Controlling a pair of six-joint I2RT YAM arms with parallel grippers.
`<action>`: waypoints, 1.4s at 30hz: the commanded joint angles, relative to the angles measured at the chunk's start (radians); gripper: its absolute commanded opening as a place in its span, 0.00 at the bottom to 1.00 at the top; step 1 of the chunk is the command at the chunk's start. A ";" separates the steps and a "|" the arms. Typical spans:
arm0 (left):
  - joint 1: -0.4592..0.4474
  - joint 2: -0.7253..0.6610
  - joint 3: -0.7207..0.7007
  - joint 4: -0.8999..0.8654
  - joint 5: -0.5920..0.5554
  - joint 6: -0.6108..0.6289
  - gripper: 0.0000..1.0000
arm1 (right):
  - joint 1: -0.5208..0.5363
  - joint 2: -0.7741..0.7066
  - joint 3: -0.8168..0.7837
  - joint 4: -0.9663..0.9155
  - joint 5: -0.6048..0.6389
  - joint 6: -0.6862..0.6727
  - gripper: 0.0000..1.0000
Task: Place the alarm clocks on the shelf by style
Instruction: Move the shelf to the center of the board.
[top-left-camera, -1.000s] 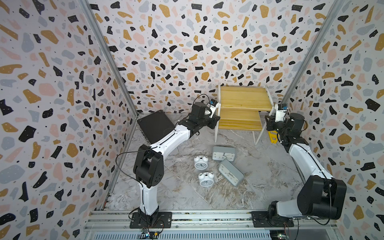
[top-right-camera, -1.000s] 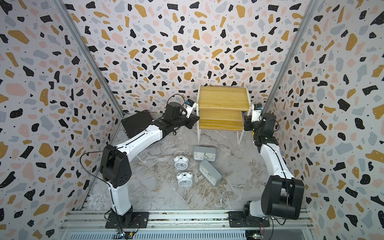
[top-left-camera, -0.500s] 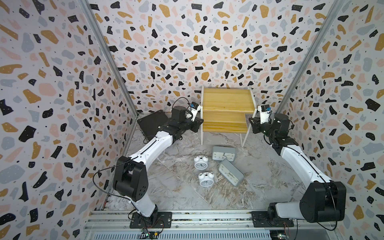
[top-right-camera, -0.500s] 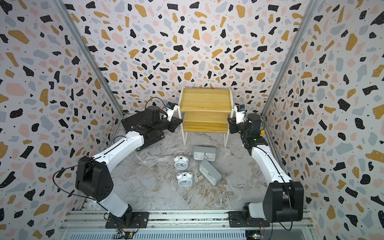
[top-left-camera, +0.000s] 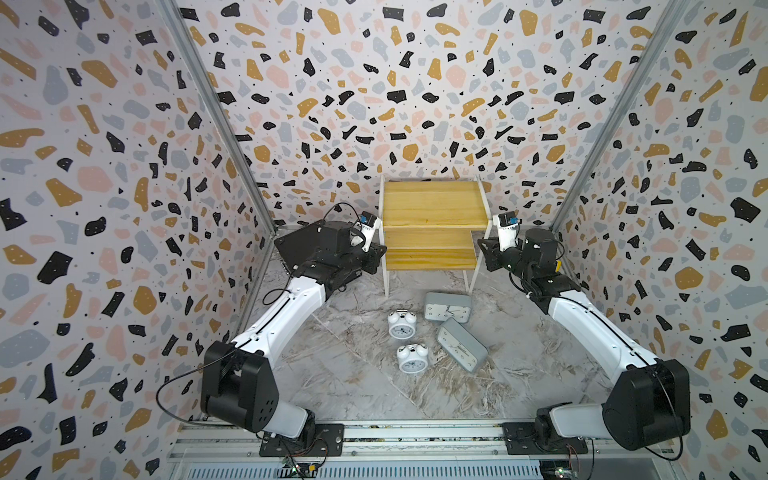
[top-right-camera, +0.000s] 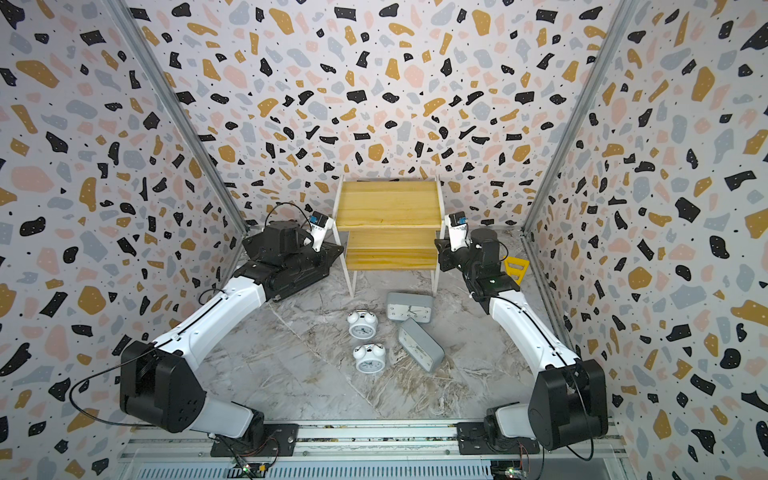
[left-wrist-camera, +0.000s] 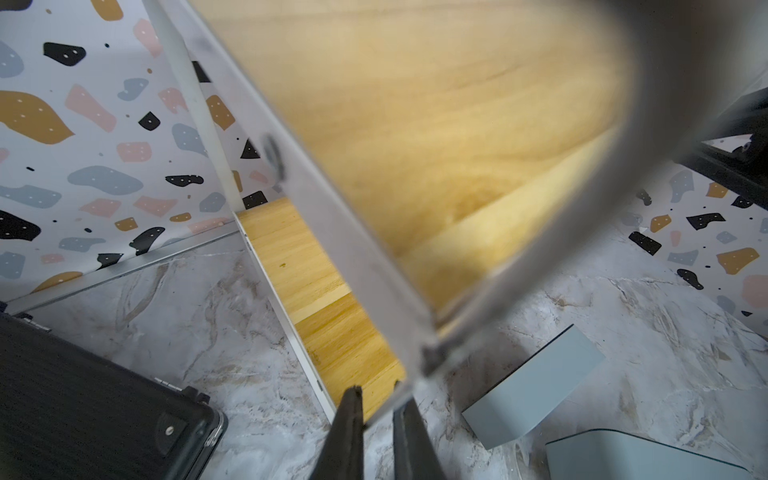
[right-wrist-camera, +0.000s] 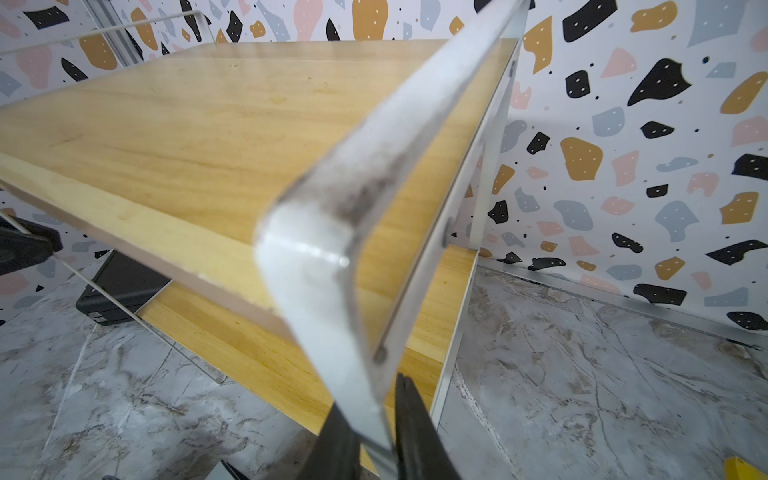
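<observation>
Left wrist view has the left gripper (left-wrist-camera: 378, 399) right up close. Its two dark fingers are drawn in on the thin white side frame of the shelf (left-wrist-camera: 291, 257), one on each side of the strip, pinching it. The right wrist view shows the same on the other side: the right gripper (right-wrist-camera: 370, 407) is clamped on the white frame just below the rounded corner of the upper board.

In both top views the shelf (top-left-camera: 432, 203) (top-right-camera: 388, 203) sits toward the back wall, roughly midway between the side walls, with the two arms reaching in to it from either side. Both yellowish boards are bare. From here I can't quite tell whether its thin legs are resting on the marbled floor (top-left-camera: 353, 374) or held just off it.

All four clocks are on the floor in front of the shelf, bunched together. The far grey clock (top-left-camera: 448, 307) is just in front of the shelf's right legs, face toward the camera. The near grey clock (top-left-camera: 462, 350) lies at an angle just beside it. To their left are the far twin-bell clock (top-left-camera: 402, 324) and the near twin-bell clock (top-left-camera: 412, 358), faces up and a little apart.

A black case (left-wrist-camera: 83, 407) lies on the floor behind the left arm, and a yellow triangular piece (top-right-camera: 515, 268) sits by the right wall.
</observation>
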 joint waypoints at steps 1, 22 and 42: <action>0.018 -0.015 -0.012 -0.066 -0.052 -0.058 0.14 | 0.009 -0.013 0.007 -0.103 0.030 0.022 0.20; 0.020 -0.132 -0.028 -0.116 -0.105 -0.074 0.78 | 0.011 -0.165 -0.040 -0.218 0.153 -0.050 0.74; 0.019 -0.436 -0.181 -0.404 0.153 0.124 0.80 | 0.014 -0.459 -0.318 -0.485 -0.164 -0.057 0.78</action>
